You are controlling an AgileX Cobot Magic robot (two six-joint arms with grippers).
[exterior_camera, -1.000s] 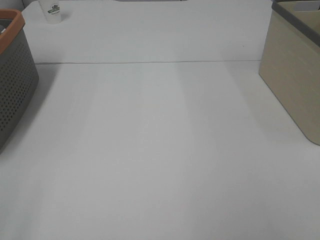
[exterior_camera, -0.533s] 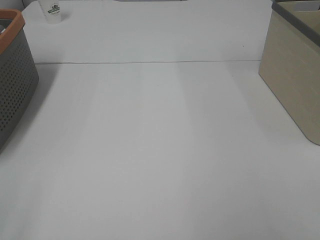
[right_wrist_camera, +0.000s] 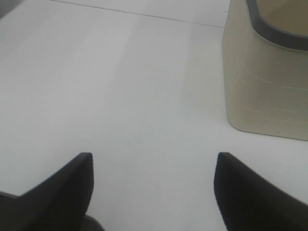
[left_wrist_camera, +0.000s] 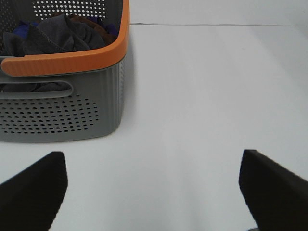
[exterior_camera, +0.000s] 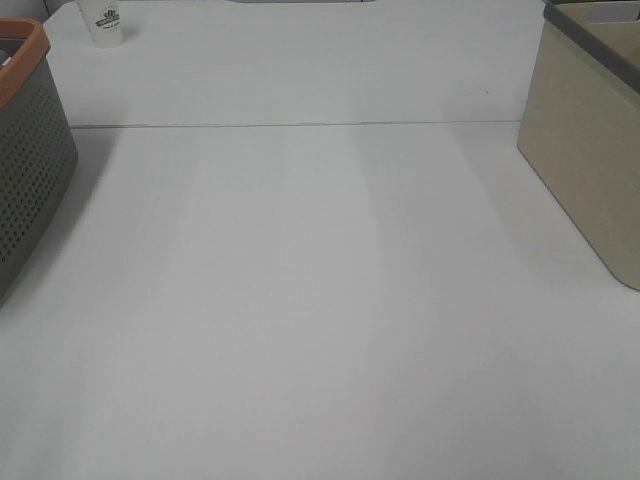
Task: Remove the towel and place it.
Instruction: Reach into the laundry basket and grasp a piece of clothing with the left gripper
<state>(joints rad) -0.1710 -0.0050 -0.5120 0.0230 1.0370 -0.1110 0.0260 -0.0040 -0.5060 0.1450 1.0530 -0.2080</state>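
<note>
Right now both my pincers are spread wide and empty. The left gripper (left_wrist_camera: 154,192) hangs over the bare table (left_wrist_camera: 192,96), aimed at the grey basket (left_wrist_camera: 62,115) so it can reach in. The right gripper (right_wrist_camera: 151,187) faces the beige bin (right_wrist_camera: 269,86), likely the drop spot. Farther in, the towel (left_wrist_camera: 57,33) lies crumpled inside the basket among other cloths.

Towel (left_wrist_camera: 57,34) in the basket (exterior_camera: 30,170) at left — bin (exterior_camera: 585,150) at right.
</note>
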